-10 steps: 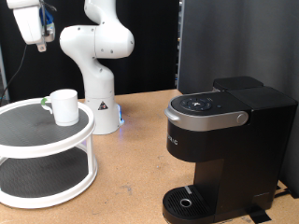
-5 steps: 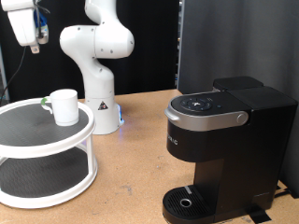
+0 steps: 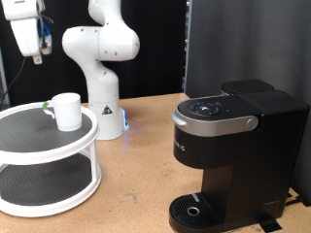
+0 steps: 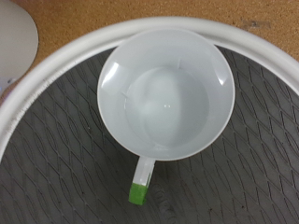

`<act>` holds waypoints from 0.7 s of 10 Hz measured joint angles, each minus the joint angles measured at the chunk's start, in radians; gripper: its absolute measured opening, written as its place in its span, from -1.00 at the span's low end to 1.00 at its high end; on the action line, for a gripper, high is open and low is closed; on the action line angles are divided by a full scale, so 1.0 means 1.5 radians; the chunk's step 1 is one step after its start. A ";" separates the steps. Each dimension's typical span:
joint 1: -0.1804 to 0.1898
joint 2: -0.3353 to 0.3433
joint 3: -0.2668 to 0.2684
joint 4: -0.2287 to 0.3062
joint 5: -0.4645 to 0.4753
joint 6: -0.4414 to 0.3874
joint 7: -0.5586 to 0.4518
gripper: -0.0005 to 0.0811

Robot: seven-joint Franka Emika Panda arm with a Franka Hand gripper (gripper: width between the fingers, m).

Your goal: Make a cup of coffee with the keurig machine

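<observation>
Wooden table carries the keurig machine; the cup sits near the shelf edge on a tiered stand. Gripper hangs above, grip unclear; descend centred, aligned to the rim.

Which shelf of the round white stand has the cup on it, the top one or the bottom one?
The top shelf. The white cup stands there, right under the tool hanging high above. The bottom shelf has no cup on it.

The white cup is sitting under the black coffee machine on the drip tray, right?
Not quite. The white cup sits on the top shelf of the round white stand, apart from the black coffee machine. The exterior view shows its drip tray has no cup.
</observation>
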 joint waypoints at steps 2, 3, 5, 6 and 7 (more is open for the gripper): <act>-0.003 -0.008 -0.001 -0.037 -0.022 0.045 -0.008 -0.97; -0.005 -0.013 -0.002 -0.057 -0.030 0.068 -0.008 -0.97; -0.010 -0.014 -0.005 -0.087 -0.040 0.108 -0.008 -0.97; -0.012 -0.014 -0.005 -0.099 -0.041 0.124 -0.008 -0.97; -0.014 -0.014 -0.005 -0.106 -0.042 0.133 -0.008 -0.97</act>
